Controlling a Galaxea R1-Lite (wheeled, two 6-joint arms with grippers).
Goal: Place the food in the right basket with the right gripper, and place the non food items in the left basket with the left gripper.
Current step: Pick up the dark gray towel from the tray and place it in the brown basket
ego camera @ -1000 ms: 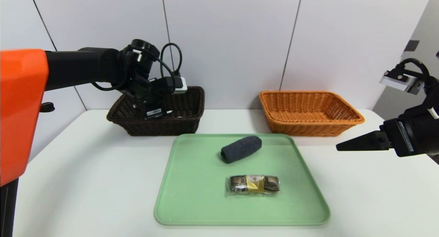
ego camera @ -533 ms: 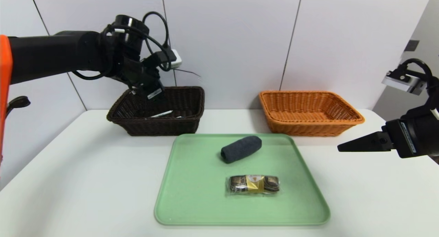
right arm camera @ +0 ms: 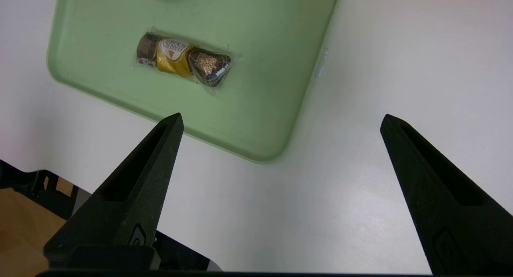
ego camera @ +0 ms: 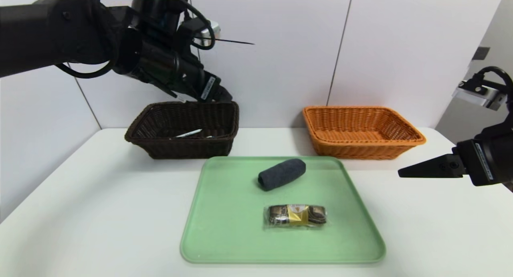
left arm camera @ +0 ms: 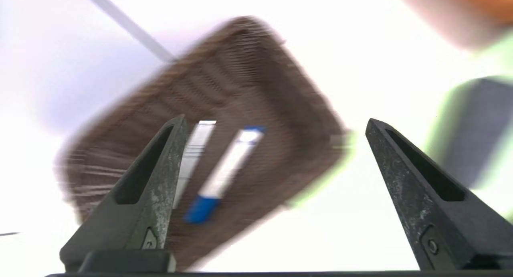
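- The left tool (left arm camera: pixel 276 126) is up high above the dark basket (ego camera: pixel 182 130), and its two tips are wide apart with nothing between them.
- A second ago the left tool was down inside that basket; it has since gone up and swung toward the tray.
- Inside the dark basket lie a white pen with a blue cap (left arm camera: pixel 224 174) and a second white stick (left arm camera: pixel 196 148) just beside it.
- The green tray (ego camera: pixel 224 229) sits in the middle of the bench (ego camera: pixel 100 213), the same as before.
- On the tray, the rolled dark cloth (ego camera: pixel 281 174) is at 12 o'clock from the wrapped chocolate pack (ego camera: pixel 295 216); they are near but not touching, and neither has moved.
- The orange basket (ego camera: pixel 362 130) stands at about 1 o'clock from the tray.
- The right tool (right arm camera: pixel 280 120) hangs over the bench at 3 o'clock from the tray, tips wide apart and holding nothing.
- It has slid only a tiny bit further out since a second ago.
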